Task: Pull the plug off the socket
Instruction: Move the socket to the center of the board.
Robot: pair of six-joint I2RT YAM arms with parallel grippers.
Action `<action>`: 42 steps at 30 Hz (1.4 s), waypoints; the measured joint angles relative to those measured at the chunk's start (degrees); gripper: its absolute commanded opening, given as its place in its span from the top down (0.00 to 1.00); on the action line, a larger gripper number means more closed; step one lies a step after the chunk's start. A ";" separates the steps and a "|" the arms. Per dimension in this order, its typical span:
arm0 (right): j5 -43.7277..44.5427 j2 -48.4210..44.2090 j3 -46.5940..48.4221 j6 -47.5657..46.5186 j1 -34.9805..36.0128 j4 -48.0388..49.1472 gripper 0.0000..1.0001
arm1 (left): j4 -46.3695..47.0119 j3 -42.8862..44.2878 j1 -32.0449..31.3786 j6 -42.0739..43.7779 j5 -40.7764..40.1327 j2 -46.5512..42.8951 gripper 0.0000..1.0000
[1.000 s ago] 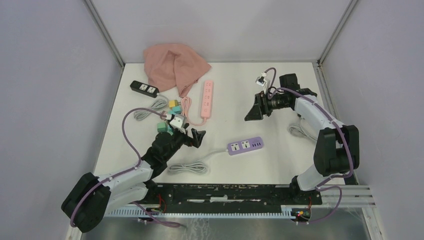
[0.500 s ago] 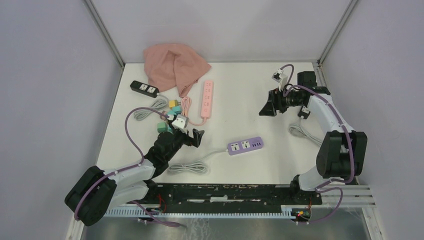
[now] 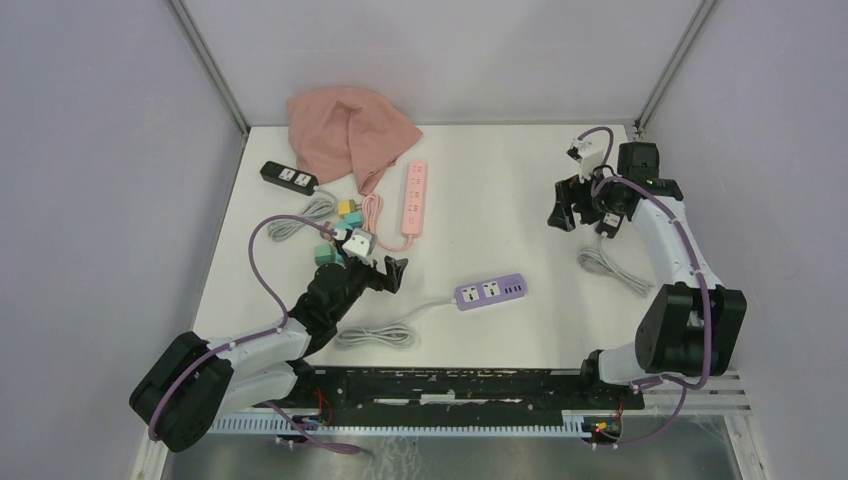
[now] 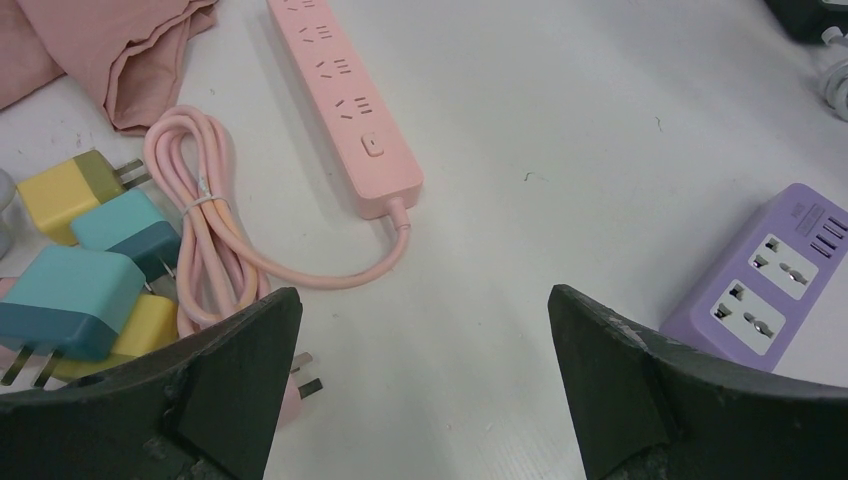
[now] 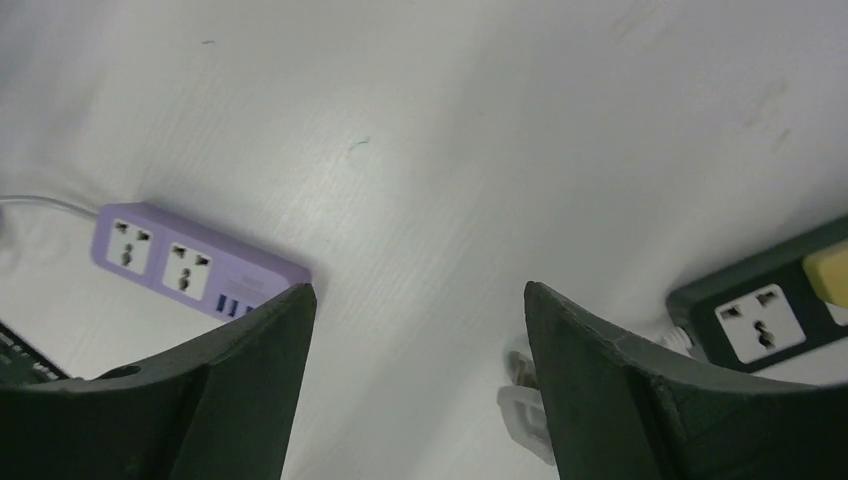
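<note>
A black socket strip (image 5: pixel 765 310) lies at the right edge of the right wrist view, with a yellow plug (image 5: pixel 828 272) sitting in it, mostly cut off. In the top view that strip (image 3: pixel 608 224) is largely hidden under the right arm. My right gripper (image 5: pixel 420 290) hovers open and empty over bare table just left of the strip, near the right wall (image 3: pixel 562 208). My left gripper (image 4: pixel 422 295) is open and empty at the left middle (image 3: pixel 385 272), between the pink and purple strips.
A purple strip (image 3: pixel 491 291) lies mid-table and a pink strip (image 3: pixel 414 197) with coiled cord behind it. Yellow and teal adapters (image 4: pixel 90 270) cluster left. Another black strip (image 3: pixel 289 177) and a pink cloth (image 3: pixel 350 130) sit back left. A white plug (image 5: pixel 525 410) and cable coil (image 3: pixel 612 268) lie by the right arm.
My right arm has swung right and back toward the right wall, and its jaws have widened a little. The left arm has barely moved.
</note>
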 measured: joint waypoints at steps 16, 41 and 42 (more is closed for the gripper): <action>33.53 4.33 -4.57 16.92 -2.51 14.95 0.01 | 0.20 0.00 0.00 0.00 -0.15 0.00 0.01; 47.60 27.12 4.76 34.21 -5.31 15.98 0.56 | 0.46 -0.04 0.00 0.00 -0.15 -0.11 0.01; 47.12 27.41 4.92 34.05 -5.51 15.91 0.67 | 0.59 -0.11 0.00 0.00 -0.15 -0.22 0.01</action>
